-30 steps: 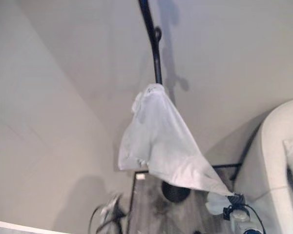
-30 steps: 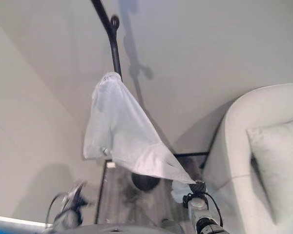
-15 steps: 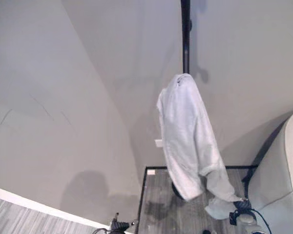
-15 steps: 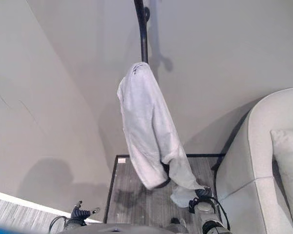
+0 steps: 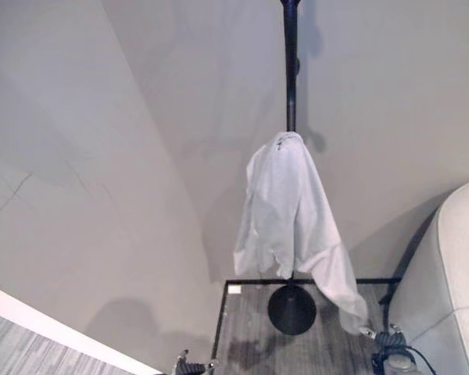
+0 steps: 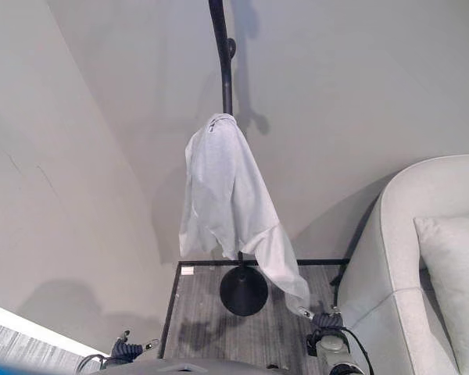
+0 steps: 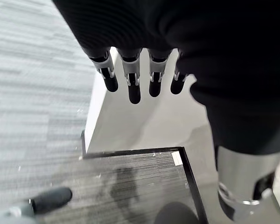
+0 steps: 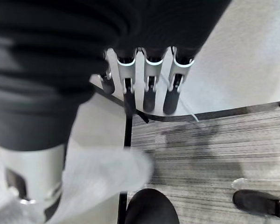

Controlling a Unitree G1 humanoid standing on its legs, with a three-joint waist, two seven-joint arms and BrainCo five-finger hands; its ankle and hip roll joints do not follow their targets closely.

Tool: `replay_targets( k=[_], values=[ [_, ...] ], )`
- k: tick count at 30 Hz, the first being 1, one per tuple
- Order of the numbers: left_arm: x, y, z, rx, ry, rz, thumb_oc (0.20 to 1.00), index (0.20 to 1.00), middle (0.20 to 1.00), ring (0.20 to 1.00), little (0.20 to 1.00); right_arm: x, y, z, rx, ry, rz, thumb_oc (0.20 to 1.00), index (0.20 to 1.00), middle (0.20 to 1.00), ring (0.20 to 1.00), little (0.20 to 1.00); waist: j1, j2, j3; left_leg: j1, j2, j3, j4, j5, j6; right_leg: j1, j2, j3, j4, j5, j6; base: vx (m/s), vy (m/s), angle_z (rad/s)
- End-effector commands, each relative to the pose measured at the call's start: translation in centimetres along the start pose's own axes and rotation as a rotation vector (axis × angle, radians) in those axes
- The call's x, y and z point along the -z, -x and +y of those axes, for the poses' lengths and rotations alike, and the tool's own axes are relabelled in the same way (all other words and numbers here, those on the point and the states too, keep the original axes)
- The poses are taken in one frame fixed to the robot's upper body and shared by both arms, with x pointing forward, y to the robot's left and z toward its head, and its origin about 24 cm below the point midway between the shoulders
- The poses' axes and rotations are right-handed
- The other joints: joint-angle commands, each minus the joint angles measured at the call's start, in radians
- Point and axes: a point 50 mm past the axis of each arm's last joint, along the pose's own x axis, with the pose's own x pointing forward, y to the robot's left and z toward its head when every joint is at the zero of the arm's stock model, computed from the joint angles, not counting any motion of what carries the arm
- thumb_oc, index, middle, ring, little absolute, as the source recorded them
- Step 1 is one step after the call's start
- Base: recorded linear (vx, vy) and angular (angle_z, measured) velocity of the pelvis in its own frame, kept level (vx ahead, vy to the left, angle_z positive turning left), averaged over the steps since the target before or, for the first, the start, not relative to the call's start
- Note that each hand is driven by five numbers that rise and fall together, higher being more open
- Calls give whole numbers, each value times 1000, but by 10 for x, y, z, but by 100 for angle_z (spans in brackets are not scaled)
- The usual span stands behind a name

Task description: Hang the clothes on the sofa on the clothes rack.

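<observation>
right hand (image 8: 147, 86): fingers seen straight and relaxed in the right wrist view, nothing held; grey floor and a black frame line seen past them. A soft pale blur of cloth is seen near the wrist; contact with the hand cannot be told.
left hand (image 7: 135, 74): fingers straight and spread in the left wrist view, nothing held or touched; floor and white wall base seen beyond the tips.
left hand, eye views: seen low at the left edge of the mat (image 5: 189, 365), fingers too small to read there.
right hand, eye views: seen low by the sofa (image 6: 325, 322), just under the garment's lowest corner; touching or apart cannot be told.
mat (image 6: 285, 332): dark wood-grain floor panel with a black border, cut off by the lower edge.
rack base (image 6: 244, 294): round black foot standing on the mat.
garment (image 6: 223, 191): white cloth draped over a hook on the clothes rack, hanging down the pole, 1 long corner trailing toward the right hand.
clothes rack (image 5: 291, 70): thin black pole, top cut off by the upper edge.
sofa (image 6: 430, 258): pale, at the right, partly cut off; a cushion (image 6: 453, 273) is shown in the right eye view, barely a sliver in the left eye view.
wall (image 5: 125, 156): plain light grey, behind the rack.
</observation>
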Motion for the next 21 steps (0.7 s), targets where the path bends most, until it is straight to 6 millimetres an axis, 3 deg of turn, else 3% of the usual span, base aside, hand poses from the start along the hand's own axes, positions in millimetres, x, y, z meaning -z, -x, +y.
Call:
replay_targets(
  k=[1,8,10,13,17,21],
  values=[
    [-9,-9,17,-44,139,21,1000,1000,1000,1000,1000,-9,-1,14,-1,-181,48,1000,1000,1000,1000,1000,2,-84,28,0,2,-7,16,11,-16,56,-59,0,28,-137,32,0,0,0],
    [6,-7,18,-16,358,118,1000,1000,1000,1000,1000,20,6,19,-38,-330,196,1000,1000,1000,1000,1000,4,-98,21,5,1,1,14,0,-14,54,-60,9,29,-132,36,1,5,0],
    [13,-6,16,25,402,155,1000,1000,1000,1000,1000,51,16,26,-64,-542,384,1000,1000,1000,1000,1000,6,-108,17,6,2,3,13,-2,-15,53,-58,9,28,-130,38,0,0,0],
    [15,-5,12,62,439,178,1000,1000,1000,1000,1000,75,29,32,-45,-817,561,1000,1000,1000,1000,1000,8,-111,13,7,4,5,11,-6,-16,54,-57,11,27,-130,39,0,0,0],
    [19,-4,8,94,511,208,1000,1000,1000,1000,1000,84,34,33,-17,-969,643,1000,1000,1000,1000,1000,12,-112,9,6,4,5,10,-9,-17,52,-56,11,25,-129,41,3,9,-2],
    [20,-3,6,104,539,219,1000,1000,1000,1000,1000,83,32,28,8,-998,647,1000,1000,1000,1000,1000,12,-112,6,6,4,5,10,-11,-16,50,-55,13,24,-129,42,0,4,-1]
  ],
)
